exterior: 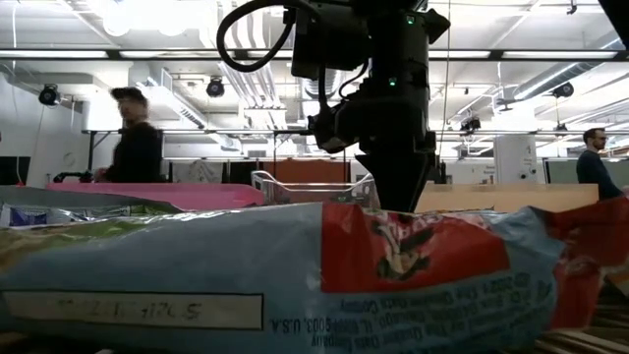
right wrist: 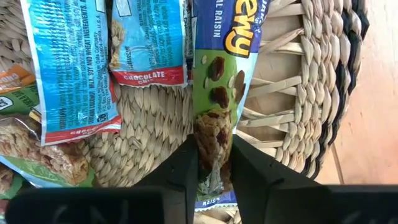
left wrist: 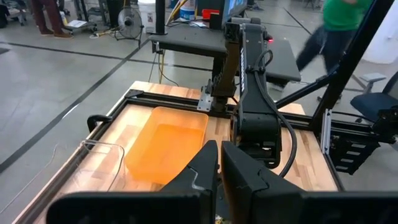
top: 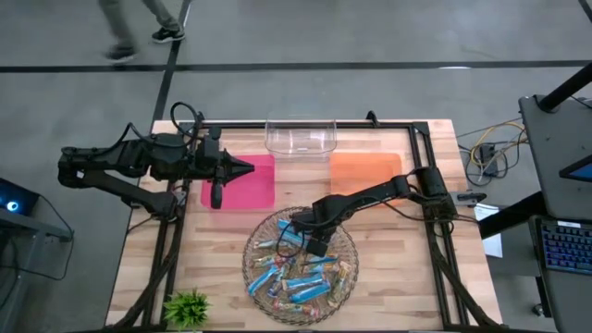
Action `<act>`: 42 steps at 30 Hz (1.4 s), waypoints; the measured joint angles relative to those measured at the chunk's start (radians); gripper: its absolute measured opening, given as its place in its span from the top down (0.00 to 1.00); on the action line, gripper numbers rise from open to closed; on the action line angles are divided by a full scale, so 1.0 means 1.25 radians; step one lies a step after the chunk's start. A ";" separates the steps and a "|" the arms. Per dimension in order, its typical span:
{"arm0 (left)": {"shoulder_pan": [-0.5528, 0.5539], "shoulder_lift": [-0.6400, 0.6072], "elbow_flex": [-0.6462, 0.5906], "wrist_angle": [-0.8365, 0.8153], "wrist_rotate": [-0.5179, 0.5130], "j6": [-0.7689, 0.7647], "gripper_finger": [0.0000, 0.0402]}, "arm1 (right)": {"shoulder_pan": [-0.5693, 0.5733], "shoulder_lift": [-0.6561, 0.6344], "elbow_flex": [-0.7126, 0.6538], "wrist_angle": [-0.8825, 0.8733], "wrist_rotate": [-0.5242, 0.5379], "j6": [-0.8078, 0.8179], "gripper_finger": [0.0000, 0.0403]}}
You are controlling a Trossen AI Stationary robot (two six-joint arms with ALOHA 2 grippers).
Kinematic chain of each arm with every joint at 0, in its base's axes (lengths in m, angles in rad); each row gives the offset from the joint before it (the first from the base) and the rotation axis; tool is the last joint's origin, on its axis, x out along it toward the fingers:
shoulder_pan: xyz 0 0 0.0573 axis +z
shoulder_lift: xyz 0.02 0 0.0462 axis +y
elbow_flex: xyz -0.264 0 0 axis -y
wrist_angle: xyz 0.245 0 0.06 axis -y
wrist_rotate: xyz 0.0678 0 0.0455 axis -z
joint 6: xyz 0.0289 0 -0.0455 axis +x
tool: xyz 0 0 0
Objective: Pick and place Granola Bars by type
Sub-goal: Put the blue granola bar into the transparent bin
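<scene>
Bars fill the round wicker basket [top: 254, 242] at the near middle of the wooden surface [top: 388, 277]; we count roughly a dozen granola bars [top: 298, 280] in the high view, though they overlap too much for an exact figure, and most wear bright blue wrappers. We see three trays along the far side: one pink tray [top: 250, 185], one clear tray [top: 301, 135] and one orange tray [top: 365, 171], and none of them shows a bar inside. One small green plant [top: 186, 306] sits at the near left corner of the surface. The right hand [top: 317, 242] reaches down into the far part of the basket, and in its wrist view its two fingers [right wrist: 185, 163] are closed on the end of a green-wrapped raisin bar [right wrist: 222, 74], which lies on the wicker beside two blue chocolate chip bars [right wrist: 147, 43]. The left hand [top: 242, 167] hovers over the pink tray, its fingers [left wrist: 200, 169] pressed together with nothing between them. In the low view one blue and red wrapper [exterior: 295, 275] fills the foreground with the right arm above it. We make out two people [exterior: 138, 147] in the room behind the surface.
</scene>
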 joint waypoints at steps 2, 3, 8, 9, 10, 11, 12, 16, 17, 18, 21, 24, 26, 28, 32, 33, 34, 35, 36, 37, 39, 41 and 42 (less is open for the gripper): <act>0.000 0.000 0.000 0.000 0.000 0.000 0.99 | 0.000 -0.001 0.000 0.000 0.000 0.000 0.83; 0.000 0.000 0.000 0.000 0.000 0.000 0.99 | 0.000 -0.003 0.000 -0.001 0.000 0.001 0.83; 0.000 0.000 0.000 0.001 0.000 0.000 0.99 | 0.000 -0.023 0.014 -0.041 -0.007 0.002 0.83; 0.000 0.000 0.000 0.001 0.000 0.000 0.99 | 0.000 -0.029 0.021 -0.052 -0.006 0.002 0.83; 0.000 0.000 0.000 0.001 0.000 0.000 0.99 | 0.000 -0.034 0.028 -0.065 -0.006 0.002 0.83; 0.000 0.000 0.000 0.002 0.000 0.000 0.99 | 0.000 -0.038 0.036 -0.072 -0.006 0.002 0.83; 0.000 0.000 0.000 0.003 0.000 0.000 0.99 | 0.000 -0.043 0.046 -0.077 -0.005 0.002 0.83; 0.000 0.000 0.000 0.004 0.000 0.000 0.99 | 0.000 -0.055 0.095 -0.101 -0.003 0.002 0.83; 0.000 0.000 0.000 0.004 0.000 0.000 0.99 | 0.000 -0.056 0.107 -0.102 -0.003 0.002 0.83; 0.000 0.000 0.000 0.004 0.000 0.000 0.99 | 0.000 -0.056 0.120 -0.103 -0.003 0.002 0.83; 0.000 0.000 0.000 0.004 0.000 0.000 0.99 | 0.000 -0.056 0.156 -0.105 -0.002 0.001 0.83; 0.000 0.000 0.000 0.004 0.000 0.000 0.99 | -0.002 -0.056 0.187 -0.109 -0.001 -0.002 0.83; 0.000 0.000 0.000 0.004 0.000 0.000 0.99 | -0.007 -0.056 0.205 -0.124 -0.002 -0.003 0.83; 0.000 0.000 0.000 0.003 0.000 0.001 0.99 | -0.014 -0.056 0.221 -0.135 -0.001 -0.005 0.83; 0.000 0.000 0.000 0.003 0.000 0.003 0.99 | -0.035 -0.056 0.252 -0.173 0.000 -0.020 0.83; 0.000 0.000 0.000 0.003 0.000 0.003 0.99 | -0.042 -0.056 0.261 -0.181 0.000 -0.023 0.83; 0.000 0.000 0.000 0.003 0.000 0.003 0.99 | -0.050 -0.056 0.270 -0.191 -0.001 -0.029 0.83; 0.000 0.000 0.000 0.003 0.000 0.003 0.99 | -0.058 -0.056 0.279 -0.202 -0.001 -0.037 0.83; 0.000 0.000 0.000 0.003 0.000 0.003 0.99 | -0.067 -0.056 0.290 -0.213 -0.001 -0.048 0.83; 0.000 0.000 0.000 0.003 0.000 0.003 0.99 | -0.077 -0.056 0.300 -0.223 0.000 -0.059 0.83; 0.000 0.000 0.000 0.003 0.000 0.003 0.99 | -0.098 -0.056 0.320 -0.244 0.000 -0.072 0.83; 0.000 0.000 0.000 0.003 0.000 0.003 0.99 | -0.121 -0.056 0.344 -0.264 -0.001 -0.088 0.83; 0.000 0.000 0.000 0.003 0.000 0.003 0.99 | -0.133 -0.056 0.357 -0.274 -0.001 -0.099 0.83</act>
